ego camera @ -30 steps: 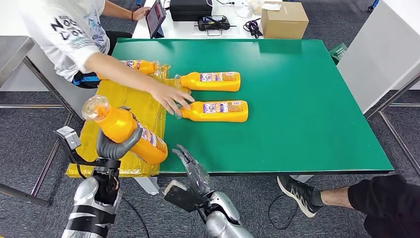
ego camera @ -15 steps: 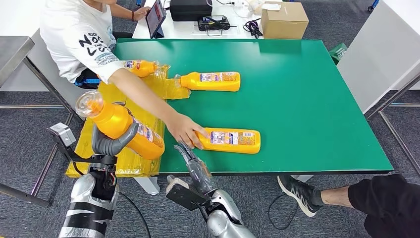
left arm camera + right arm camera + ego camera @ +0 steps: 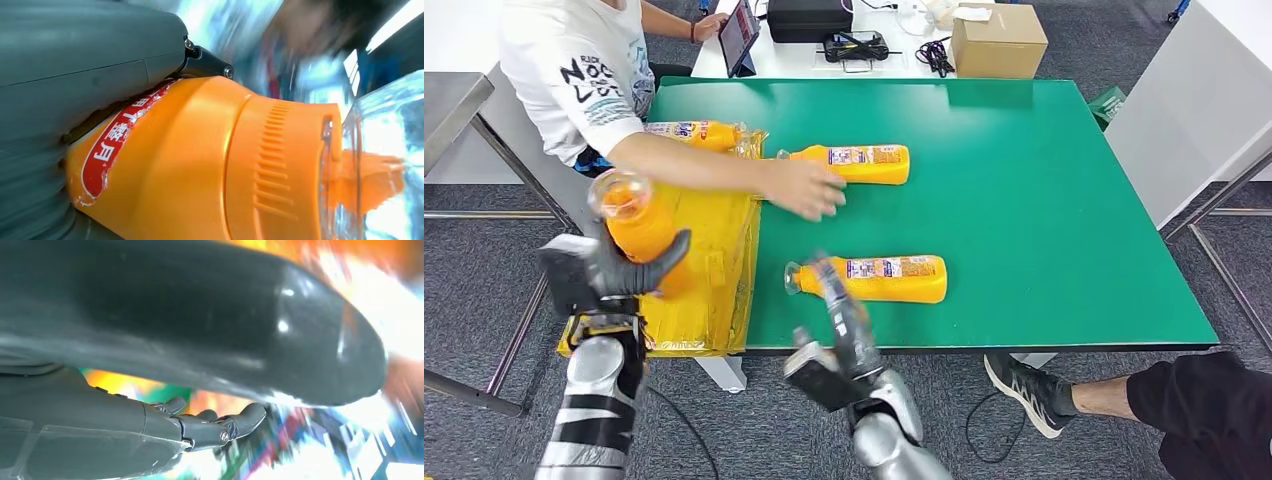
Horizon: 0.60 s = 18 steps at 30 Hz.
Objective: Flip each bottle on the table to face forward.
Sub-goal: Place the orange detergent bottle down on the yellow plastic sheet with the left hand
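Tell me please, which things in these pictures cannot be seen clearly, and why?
- Near bottle, head view: the right hand covers its neck; contact cannot be told.
- Held bottle, head view: the left hand hides its lower part.
- Far bottle: the person's hand covers its cap; label print too small.
- Right wrist view: blurred, thumb blocks the table.

Flat green-topped rectangular table (image 3: pixel 1044 180), bearing three yellow plastic bottles lying on their sides: one near the front edge (image 3: pixel 886 279), another farther back (image 3: pixel 864 164), a third at the back left; crinkled yellow plastic wrap (image 3: pixel 709 260) overhanging its left edge.
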### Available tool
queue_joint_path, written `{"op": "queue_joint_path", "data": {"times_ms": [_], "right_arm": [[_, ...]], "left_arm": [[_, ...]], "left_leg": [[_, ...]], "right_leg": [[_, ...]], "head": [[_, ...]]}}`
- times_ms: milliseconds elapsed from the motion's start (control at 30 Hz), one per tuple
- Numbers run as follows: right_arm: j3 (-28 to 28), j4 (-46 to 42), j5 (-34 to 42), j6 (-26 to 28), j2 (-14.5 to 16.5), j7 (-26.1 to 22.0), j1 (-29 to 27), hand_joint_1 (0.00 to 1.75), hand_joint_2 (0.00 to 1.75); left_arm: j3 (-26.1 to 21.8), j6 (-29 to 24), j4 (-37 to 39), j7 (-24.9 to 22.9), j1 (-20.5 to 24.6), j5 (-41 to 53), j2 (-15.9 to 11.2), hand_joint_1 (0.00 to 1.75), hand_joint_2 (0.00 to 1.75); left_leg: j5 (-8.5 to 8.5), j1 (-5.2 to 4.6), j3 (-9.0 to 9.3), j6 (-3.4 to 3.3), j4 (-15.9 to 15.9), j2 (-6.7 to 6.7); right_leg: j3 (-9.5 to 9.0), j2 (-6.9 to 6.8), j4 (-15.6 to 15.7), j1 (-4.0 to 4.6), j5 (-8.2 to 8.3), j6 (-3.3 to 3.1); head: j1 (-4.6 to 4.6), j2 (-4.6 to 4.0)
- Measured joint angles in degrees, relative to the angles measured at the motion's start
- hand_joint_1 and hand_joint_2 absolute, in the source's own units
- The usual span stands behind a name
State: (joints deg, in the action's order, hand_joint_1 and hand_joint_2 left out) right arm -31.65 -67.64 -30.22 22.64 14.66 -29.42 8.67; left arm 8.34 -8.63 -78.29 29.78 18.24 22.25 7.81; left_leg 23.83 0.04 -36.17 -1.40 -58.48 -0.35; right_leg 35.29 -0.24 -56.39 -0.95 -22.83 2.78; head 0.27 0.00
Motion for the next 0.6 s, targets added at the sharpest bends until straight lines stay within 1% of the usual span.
{"op": "queue_joint_path", "data": {"times_ms": [67,133,200,267,300,367,433,500,600], "right_arm": [[1.4,-6.5,3.8,0.8,-0.4,-1.4,-0.7,0.0,0.0],[2.4,-12.1,6.2,0.3,-0.7,-2.2,-1.0,0.0,0.0],[2.7,-16.5,7.8,-0.9,-1.0,-2.9,-1.0,0.0,0.0],[2.6,-19.1,9.1,-2.2,-1.2,-3.9,-1.1,0.0,0.0],[2.6,-19.9,9.7,-2.6,-1.4,-4.5,-1.3,0.0,0.0],[2.6,-20.9,10.5,-2.8,-1.6,-5.6,-1.9,0.0,0.0],[2.6,-21.6,10.9,-2.8,-1.8,-6.0,-2.5,0.0,0.0],[2.6,-22.0,11.0,-2.9,-2.0,-6.3,-2.7,0.0,0.0],[2.6,-22.4,11.1,-3.0,-2.1,-6.3,-2.9,0.0,0.0]], "left_arm": [[0.5,-8.3,1.3,-0.6,2.7,15.9,-1.0,1.75,1.75],[1.8,-13.9,4.5,-2.2,6.0,30.4,-2.0,1.75,1.75],[4.5,-17.1,10.3,-5.4,9.9,45.6,-3.7,1.75,1.75],[8.5,-18.6,18.6,-8.8,14.3,59.3,-6.4,1.75,1.75],[10.6,-19.5,23.2,-9.8,16.3,63.8,-8.0,1.75,1.75],[13.4,-22.1,31.1,-10.1,18.9,66.4,-10.4,1.75,1.75],[14.8,-23.2,36.4,-10.3,20.5,65.1,-11.8,1.75,1.75],[15.9,-23.2,40.0,-10.6,21.7,64.6,-12.7,1.75,1.75],[17.0,-23.1,43.2,-10.9,22.6,64.6,-13.6,1.75,1.75]], "left_leg": [[-0.01,0.0,0.01,0.0,0.0,-0.04],[-0.02,0.0,0.02,-0.01,0.0,-0.08],[-0.03,-0.01,0.03,-0.02,0.0,-0.06],[-0.04,-0.01,0.07,-0.01,0.0,0.02],[-0.03,-0.01,0.11,0.0,0.0,0.11],[-0.02,-0.01,0.17,0.02,0.0,0.4],[-0.01,0.01,0.16,0.04,0.0,0.54],[0.0,0.03,0.14,0.04,0.0,0.47],[0.0,0.06,0.09,0.05,0.0,0.4]], "right_leg": [[-0.02,-0.01,0.0,0.0,0.01,0.0],[-0.04,-0.02,0.0,-0.01,0.01,0.01],[-0.07,-0.01,0.0,-0.01,0.02,0.01],[-0.1,0.02,0.0,-0.01,0.03,0.01],[-0.11,0.1,0.0,-0.01,0.04,0.0],[-0.04,0.37,-0.1,0.0,0.12,-0.09],[0.04,0.53,-0.1,0.01,0.16,-0.16],[0.06,0.51,-0.1,0.04,0.13,-0.17],[0.06,0.46,-0.1,0.08,0.11,-0.19]], "head": [[0.0,0.0],[0.01,0.0],[0.01,0.0],[0.02,0.0],[0.02,0.0],[-0.01,0.0],[0.0,0.0],[0.01,0.0],[0.02,0.0]]}}
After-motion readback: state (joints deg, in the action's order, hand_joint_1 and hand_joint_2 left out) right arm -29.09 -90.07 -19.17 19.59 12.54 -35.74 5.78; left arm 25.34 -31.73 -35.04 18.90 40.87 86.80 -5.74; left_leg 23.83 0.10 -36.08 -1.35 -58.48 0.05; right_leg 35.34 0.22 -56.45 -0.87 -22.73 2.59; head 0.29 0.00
